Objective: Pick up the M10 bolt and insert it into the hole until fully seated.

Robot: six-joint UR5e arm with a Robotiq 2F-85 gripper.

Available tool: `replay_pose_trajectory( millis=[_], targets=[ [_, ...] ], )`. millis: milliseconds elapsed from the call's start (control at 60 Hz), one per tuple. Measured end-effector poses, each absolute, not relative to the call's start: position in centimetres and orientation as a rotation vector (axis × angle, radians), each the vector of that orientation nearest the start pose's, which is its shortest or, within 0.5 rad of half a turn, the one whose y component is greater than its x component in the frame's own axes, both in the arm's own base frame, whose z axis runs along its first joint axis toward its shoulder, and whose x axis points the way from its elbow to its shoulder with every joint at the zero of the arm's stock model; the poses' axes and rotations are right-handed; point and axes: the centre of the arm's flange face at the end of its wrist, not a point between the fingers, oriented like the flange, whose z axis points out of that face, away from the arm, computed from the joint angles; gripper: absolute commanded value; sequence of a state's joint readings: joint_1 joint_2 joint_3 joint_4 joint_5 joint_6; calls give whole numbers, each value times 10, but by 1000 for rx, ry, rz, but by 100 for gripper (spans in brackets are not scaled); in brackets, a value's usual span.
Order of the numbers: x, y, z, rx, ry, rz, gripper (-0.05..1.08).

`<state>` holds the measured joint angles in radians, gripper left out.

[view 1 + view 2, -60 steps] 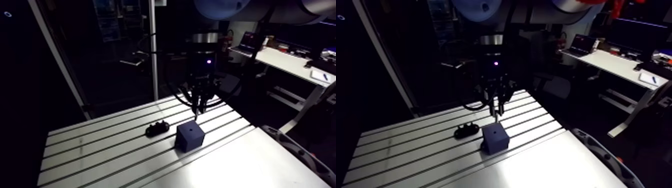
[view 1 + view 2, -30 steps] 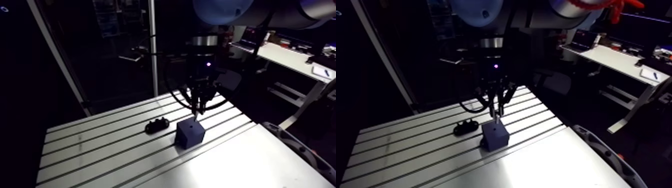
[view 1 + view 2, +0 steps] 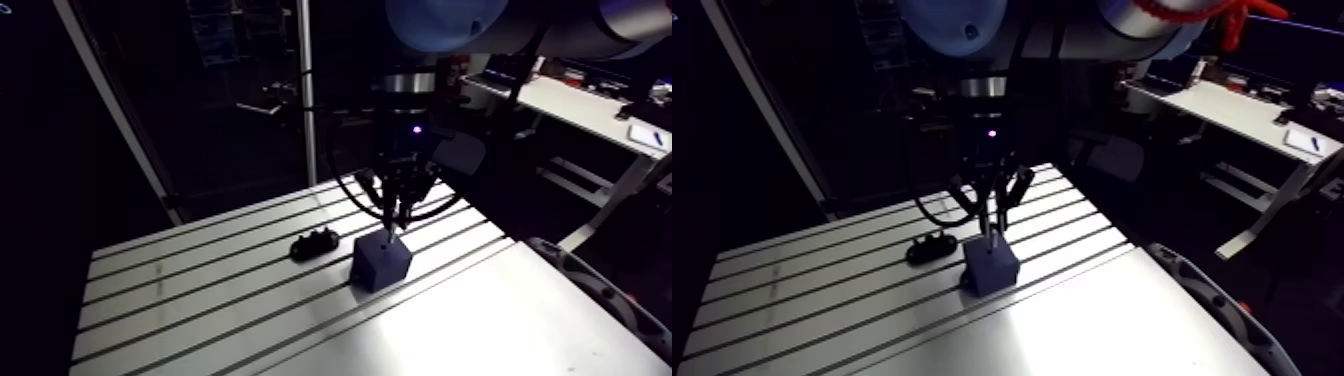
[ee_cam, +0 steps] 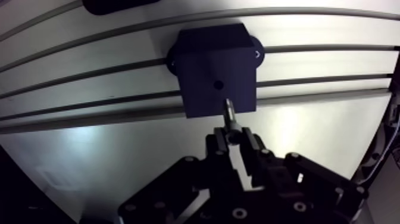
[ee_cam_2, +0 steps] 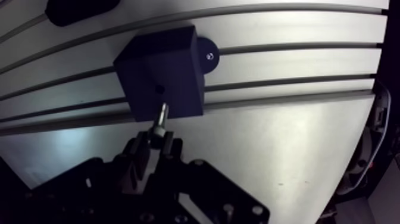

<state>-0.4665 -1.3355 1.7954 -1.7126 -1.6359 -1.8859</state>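
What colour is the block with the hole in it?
Dark navy blue. The block shows best in the wrist view.

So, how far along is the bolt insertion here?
Done: the gripper is shut on the bolt. In hand: its tip hangs over the block, close to the hole, not visibly inside. Left: line up, push down until seated.

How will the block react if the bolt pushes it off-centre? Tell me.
The block probably won't slide: a base tab with a screw seems to fix it to the table. It looks rigid and squat, so tipping is unlikely. The bolt might tilt in the fingers first.
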Motion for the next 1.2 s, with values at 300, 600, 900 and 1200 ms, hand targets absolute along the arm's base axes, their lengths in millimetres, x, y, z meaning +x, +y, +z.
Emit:
replay_pose_trajectory(
  millis=[300, 600, 900, 1200],
  targets=[
    [-517, 117, 274, 197, 2811, -89, 108],
    [-519, 118, 273, 197, 2810, -88, 108],
    [-521, 118, 274, 195, 2812, -87, 108],
    [-522, 118, 271, 192, 2809, -89, 108]
  ],
)
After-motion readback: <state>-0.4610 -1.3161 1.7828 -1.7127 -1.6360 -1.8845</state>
